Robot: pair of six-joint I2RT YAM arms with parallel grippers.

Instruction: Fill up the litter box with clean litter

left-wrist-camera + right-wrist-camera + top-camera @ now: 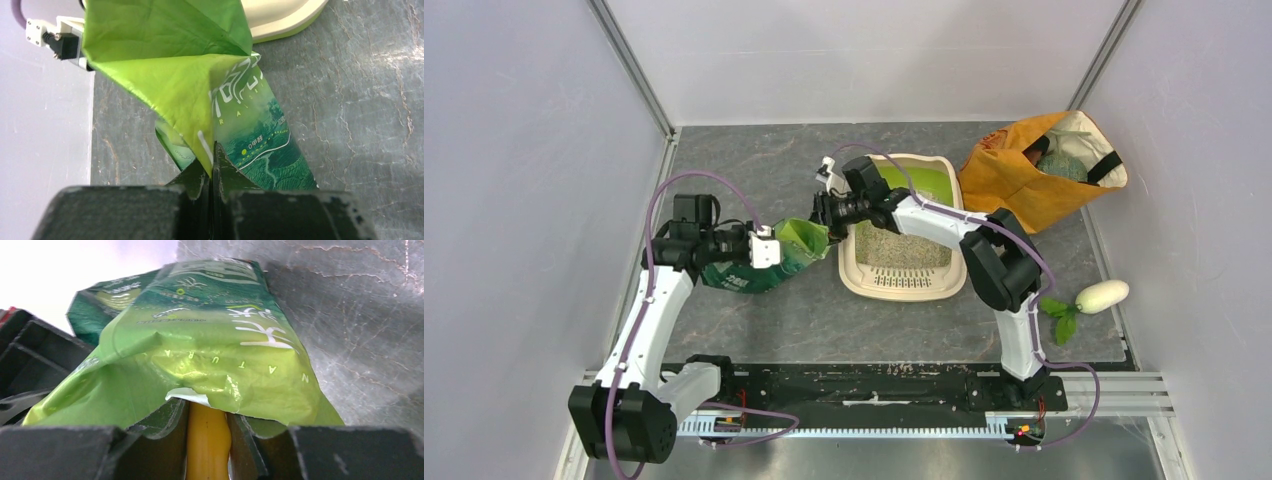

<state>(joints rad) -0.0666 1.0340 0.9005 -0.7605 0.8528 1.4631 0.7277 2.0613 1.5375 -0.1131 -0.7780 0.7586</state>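
Mid-cut: clamps litter bag (749, 272) tight in left pincer (769, 247), holds orange-handled cutter in half-closed right pincer (824, 213); next must tip toward litter box (856, 282)

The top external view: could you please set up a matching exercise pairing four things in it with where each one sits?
Things:
1 litter box
2 green bag
3 orange bag
4 white vegetable

Places:
A far right, mouth open
B near right, beside green leaves
C middle, holding grey-beige litter
D left of the litter box, pinched by the left pincer

Pairs: 1-C; 2-D; 3-A; 4-B
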